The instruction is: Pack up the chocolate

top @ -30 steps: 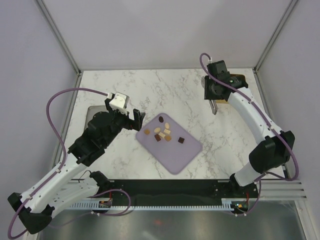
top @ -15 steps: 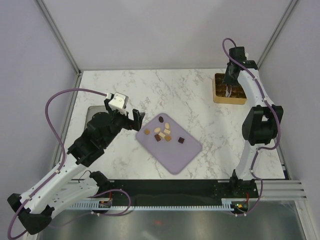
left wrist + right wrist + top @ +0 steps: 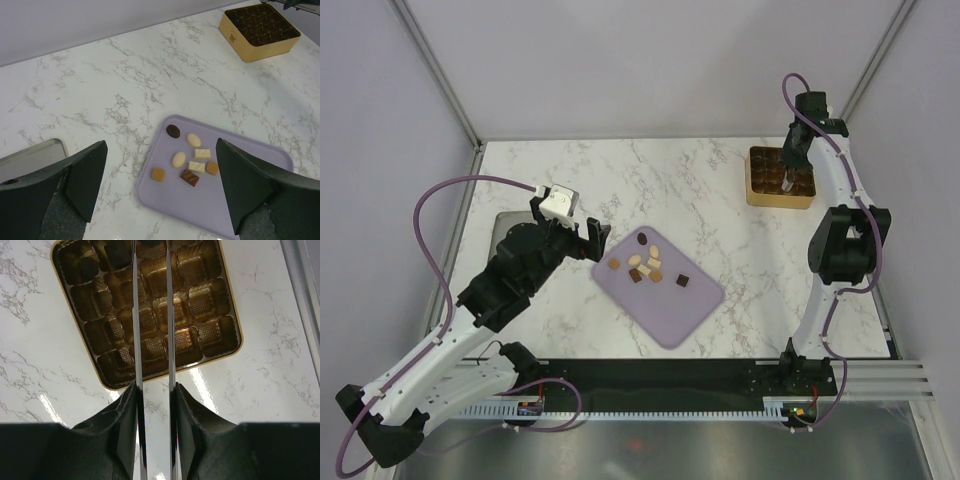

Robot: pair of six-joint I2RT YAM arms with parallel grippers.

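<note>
1. My left gripper (image 3: 161, 146) hangs just beside the left corner of the lilac mat (image 3: 670, 310). Its jaws are spread wide with nothing between them.
2. A flat grey metal sheet (image 3: 30, 159) lies on the bench (image 3: 570, 180), partly under my left arm.
3. The chocolate (image 3: 645, 262) lies loose on the mat's far-left end in a cluster of eight: one dark round, two cream ovals, two white blocks, two tan, one brown. One dark square (image 3: 683, 280) sits apart, to the right of the cluster.
4. The gold tray (image 3: 757, 196) with its grid of compartments stands at the bench's far right corner, well apart from the mat.
5. My right gripper (image 3: 790, 167) points down over the tray. Its long thin fingers (image 3: 136, 315) run parallel with a narrow gap. Their tips are cut off in the wrist view, so I cannot tell whether they grip a piece.
</note>
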